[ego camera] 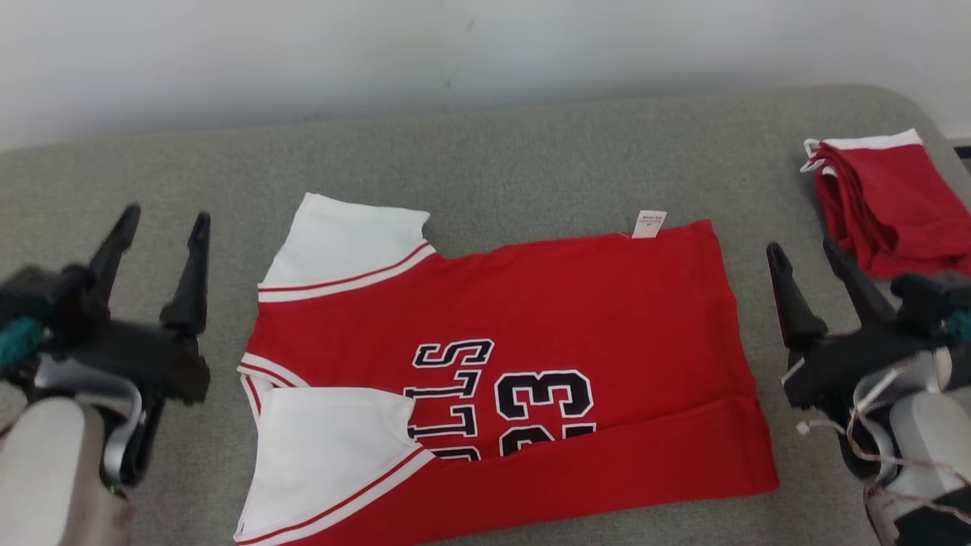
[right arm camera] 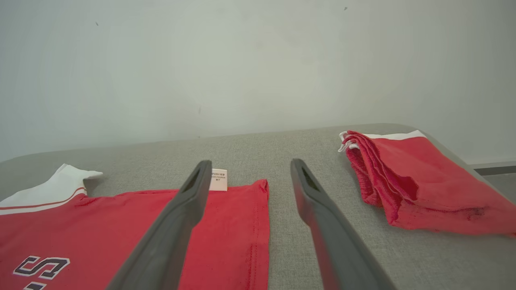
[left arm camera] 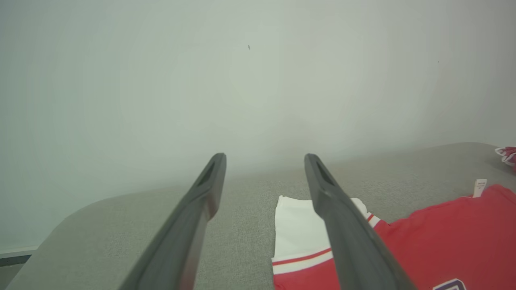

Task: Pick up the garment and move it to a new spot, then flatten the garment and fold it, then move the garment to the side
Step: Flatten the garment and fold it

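A red jersey (ego camera: 576, 318) with white sleeves and black lettering lies flat on the grey table (ego camera: 531, 159), its near edge folded over the print. A white tag (ego camera: 649, 224) sticks out at its far edge. My left gripper (ego camera: 165, 220) hovers open to the left of the jersey, nothing between its fingers; its wrist view shows the far white sleeve (left arm camera: 298, 229). On the jersey's right side my right gripper (ego camera: 804, 254) is open and apart from the cloth. The right wrist view shows the jersey's hem (right arm camera: 242, 225) to the right of the left finger.
A folded red garment with white trim (ego camera: 887, 205) lies at the table's far right corner, also seen as the red pile (right arm camera: 415, 185) in the right wrist view. A pale wall (ego camera: 455, 45) stands behind the table. The table edge curves down at right.
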Controlling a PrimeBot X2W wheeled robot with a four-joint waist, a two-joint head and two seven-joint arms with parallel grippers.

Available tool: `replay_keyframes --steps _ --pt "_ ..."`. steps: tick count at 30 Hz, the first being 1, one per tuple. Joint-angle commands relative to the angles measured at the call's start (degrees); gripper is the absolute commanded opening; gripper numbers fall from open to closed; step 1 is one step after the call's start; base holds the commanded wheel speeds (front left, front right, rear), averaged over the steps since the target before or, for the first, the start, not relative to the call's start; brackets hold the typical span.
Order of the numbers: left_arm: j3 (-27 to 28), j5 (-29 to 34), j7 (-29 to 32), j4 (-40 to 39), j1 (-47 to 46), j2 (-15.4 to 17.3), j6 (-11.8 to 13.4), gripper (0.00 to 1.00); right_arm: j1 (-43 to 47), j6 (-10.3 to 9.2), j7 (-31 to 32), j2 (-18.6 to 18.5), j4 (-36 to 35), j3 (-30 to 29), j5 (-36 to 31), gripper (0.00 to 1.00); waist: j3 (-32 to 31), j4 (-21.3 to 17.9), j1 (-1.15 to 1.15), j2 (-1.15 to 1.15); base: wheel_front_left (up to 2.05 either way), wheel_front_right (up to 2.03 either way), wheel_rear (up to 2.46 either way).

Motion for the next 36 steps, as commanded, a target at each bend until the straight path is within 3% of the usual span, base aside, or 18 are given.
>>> replay_keyframes --steps 1,9,13,22,33,34,35,36 --pt "-2.1 -1.8 1.3 1.2 -4.8 1.5 0.1 1.00 -4.0 0.01 1.3 -0.6 2.0 0.9 0.7 1.00 7.9 -1.6 -0.01 -0.01 0.00 0.00 0.00" --pt "-15.8 -12.1 8.7 9.5 -24.4 7.7 0.0 1.00 -21.9 0.01 7.8 -1.1 13.7 5.7 1.2 1.00 17.6 -3.5 -0.01 -0.01 0.00 0.00 0.00" --pt "-21.8 -15.4 11.6 15.6 -30.8 9.2 0.0 1.00 -27.9 0.01 8.3 0.1 18.5 8.9 1.6 1.00 19.8 -4.3 -0.01 -0.01 0.00 0.00 0.00" --pt "-31.6 -20.5 16.1 25.9 -39.5 10.6 0.0 1.00 -35.2 0.01 8.7 3.3 27.3 16.2 3.5 1.00 22.0 -5.9 -0.01 -0.01 0.00 0.00 0.00" --pt "-37.0 -24.9 16.4 33.0 -42.9 10.2 0.0 1.00 -38.4 0.01 8.9 4.8 32.5 22.3 6.8 1.00 22.7 -7.1 -0.01 -0.01 0.00 0.00 0.00" --pt "-37.5 -25.3 16.2 33.4 -43.2 10.1 0.0 0.78 -38.5 0.01 8.9 4.8 32.8 22.9 7.1 0.29 22.7 -7.0 -0.01 -0.01 0.00 0.00 0.00" --pt "-38.0 -25.7 16.0 33.7 -43.3 9.9 0.0 0.46 -38.6 0.01 9.1 4.7 33.0 23.5 7.6 0.00 22.6 -6.9 -0.01 -0.01 0.00 0.00 0.00" --pt "-38.7 -26.7 14.9 34.1 -43.7 9.9 0.0 0.00 -39.1 0.01 8.4 4.3 33.1 24.2 8.4 0.00 22.3 -6.6 -0.01 -0.01 0.00 0.00 0.00"
